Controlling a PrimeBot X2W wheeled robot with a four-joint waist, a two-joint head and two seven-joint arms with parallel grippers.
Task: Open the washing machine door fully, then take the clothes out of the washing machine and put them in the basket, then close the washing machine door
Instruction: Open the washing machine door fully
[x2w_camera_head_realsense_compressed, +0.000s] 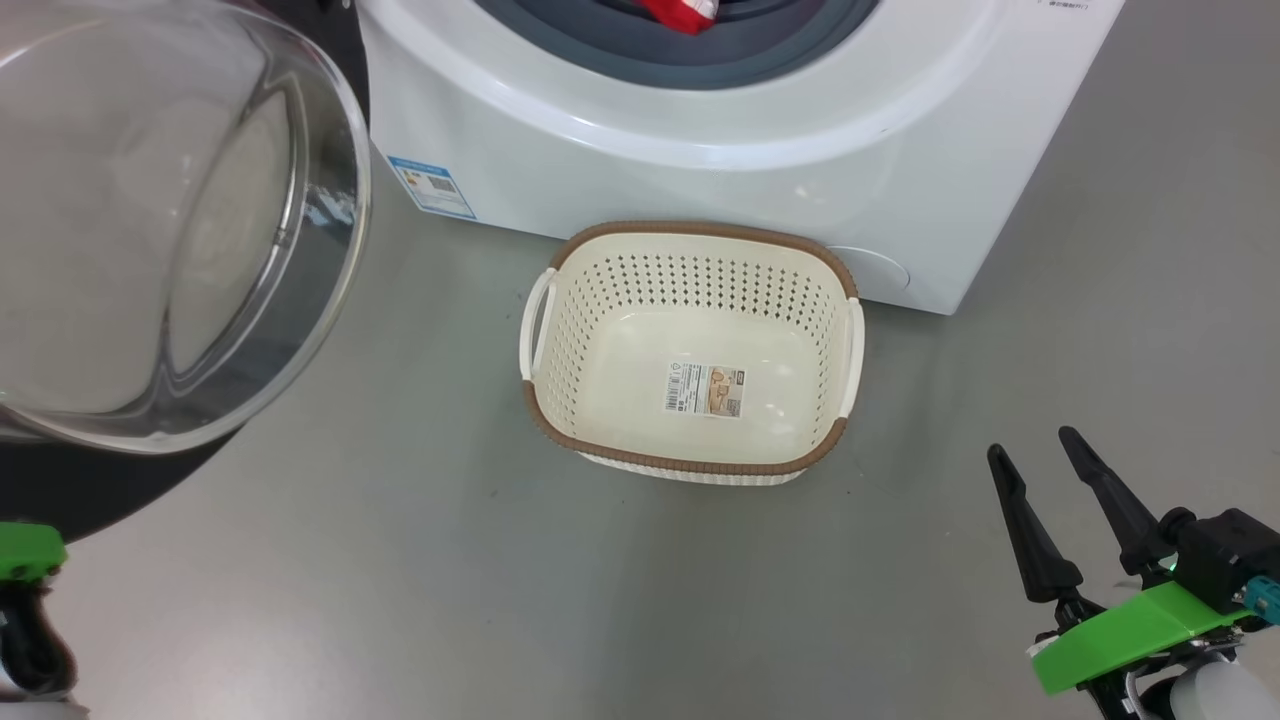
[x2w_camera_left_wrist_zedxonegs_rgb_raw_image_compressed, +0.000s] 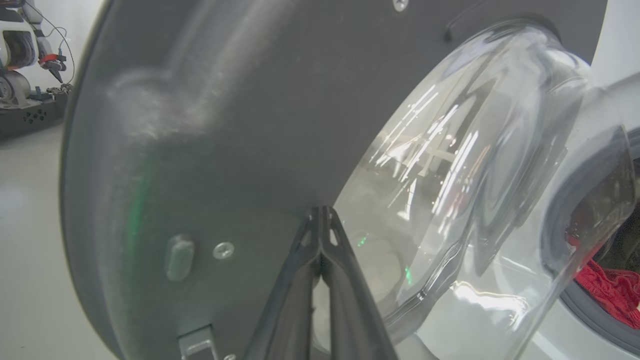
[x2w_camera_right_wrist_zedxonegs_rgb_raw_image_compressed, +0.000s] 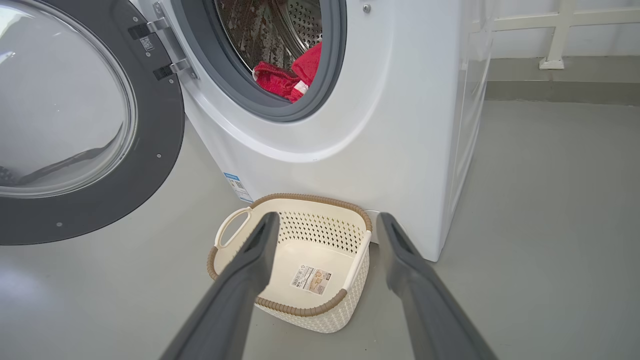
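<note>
Shows the washing machine (x2w_camera_head_realsense_compressed: 700, 150) white and boxy across the top of the head view, mouth open, grey rubber ring (x2w_camera_head_realsense_compressed: 720, 62) bared. Finds the washing machine door (x2w_camera_head_realsense_compressed: 180, 230) swung wide to the left on its hinges, clear glass bowl bulging. Sets the basket (x2w_camera_head_realsense_compressed: 690, 229) on the grey floor (x2w_camera_head_realsense_compressed: 400, 560), just before the machine's front, barcode label (x2w_camera_head_realsense_compressed: 705, 390) on its bottom. Catches the clothes (x2w_camera_right_wrist_zedxonegs_rgb_raw_image_compressed: 287, 75), red with a white bit, inside the steel drum (x2w_camera_right_wrist_zedxonegs_rgb_raw_image_compressed: 280, 25) at the ring's lip. Has the right gripper (x2w_camera_head_realsense_compressed: 1032, 445) with fingers apart above the floor, right of the basket. Has the left gripper (x2w_camera_left_wrist_zedxonegs_rgb_raw_image_compressed: 320, 212) with fingertips pressed together, close to the door's dark inner face beside the glass; cannot tell whether touching.
</note>
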